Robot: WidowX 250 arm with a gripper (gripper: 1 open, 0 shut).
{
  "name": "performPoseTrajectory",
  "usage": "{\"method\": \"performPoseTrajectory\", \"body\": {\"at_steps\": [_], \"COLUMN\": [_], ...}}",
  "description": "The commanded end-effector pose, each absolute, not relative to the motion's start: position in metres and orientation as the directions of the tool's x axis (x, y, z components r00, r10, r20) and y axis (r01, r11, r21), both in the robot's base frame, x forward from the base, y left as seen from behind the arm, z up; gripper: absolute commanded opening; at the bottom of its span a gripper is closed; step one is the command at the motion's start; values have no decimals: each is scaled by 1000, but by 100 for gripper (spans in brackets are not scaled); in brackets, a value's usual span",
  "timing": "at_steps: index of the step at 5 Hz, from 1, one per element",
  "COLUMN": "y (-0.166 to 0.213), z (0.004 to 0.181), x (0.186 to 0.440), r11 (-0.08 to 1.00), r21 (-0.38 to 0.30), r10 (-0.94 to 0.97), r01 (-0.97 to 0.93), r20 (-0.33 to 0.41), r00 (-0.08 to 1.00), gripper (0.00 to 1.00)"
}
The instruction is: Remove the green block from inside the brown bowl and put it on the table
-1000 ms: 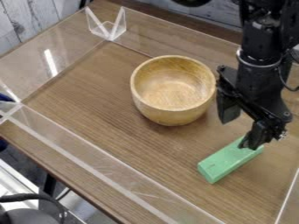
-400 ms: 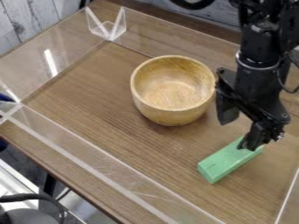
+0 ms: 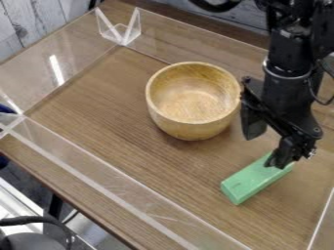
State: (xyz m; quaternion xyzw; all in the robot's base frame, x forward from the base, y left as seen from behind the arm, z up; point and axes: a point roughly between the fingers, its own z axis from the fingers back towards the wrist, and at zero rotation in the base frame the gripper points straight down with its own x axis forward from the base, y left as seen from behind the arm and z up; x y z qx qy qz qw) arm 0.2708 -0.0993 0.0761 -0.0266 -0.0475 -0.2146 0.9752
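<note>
The green block (image 3: 255, 181) lies flat on the table (image 3: 117, 137) at the front right, outside the brown bowl (image 3: 193, 100). The bowl stands near the middle of the table and its inside shows nothing in it. My black gripper (image 3: 275, 140) hangs pointing down just right of the bowl, directly over the block's far end. Its fingers stand apart, open, with nothing between them; one fingertip (image 3: 295, 151) reaches down to the block's upper end.
Low clear acrylic walls (image 3: 78, 171) border the table on all sides. A small clear acrylic bracket (image 3: 120, 27) stands at the back left corner. Bare tabletop stretches left of and in front of the bowl.
</note>
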Motion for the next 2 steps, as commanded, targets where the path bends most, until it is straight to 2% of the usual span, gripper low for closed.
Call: {"method": "performPoseTrajectory", "body": {"at_steps": [1, 2], "y": [-100, -99], "z": [91, 90], "x": [285, 286], "r11": [910, 910], "r21": [-23, -22], "r10": [-405, -405], "r01": [414, 414], "r20": [165, 165], "r00": [899, 899], "gripper": [100, 100]}}
